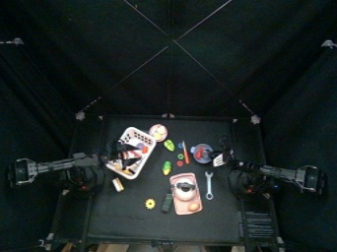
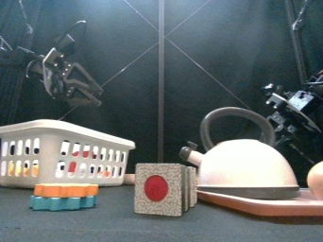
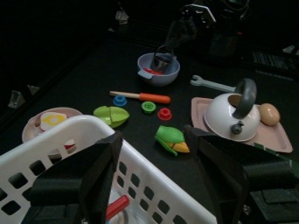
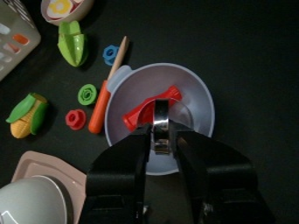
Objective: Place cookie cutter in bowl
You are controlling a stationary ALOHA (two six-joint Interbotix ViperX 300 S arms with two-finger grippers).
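The small bowl [image 4: 193, 92] with a blue-grey rim stands right of the table's middle [image 1: 199, 153]. A silver cookie cutter [image 4: 138, 114] lies inside it. My right gripper [image 4: 162, 122] reaches down into the bowl, its jaws close together on the cutter. In the left wrist view the right arm stands over the bowl [image 3: 156, 68]. My left gripper [image 3: 163, 162] is open and empty, held above the white slatted basket [image 3: 70, 171] at the table's left [image 1: 136, 141].
A pinkish board [image 1: 184, 197] with a white kettle [image 3: 233, 114] lies at the front. A wrench [image 3: 216, 83] lies beside it. An orange-handled tool [image 4: 103, 101], toy corn [image 3: 173, 138], small rings [image 4: 86, 93] and a plate [image 3: 47, 122] lie between basket and bowl.
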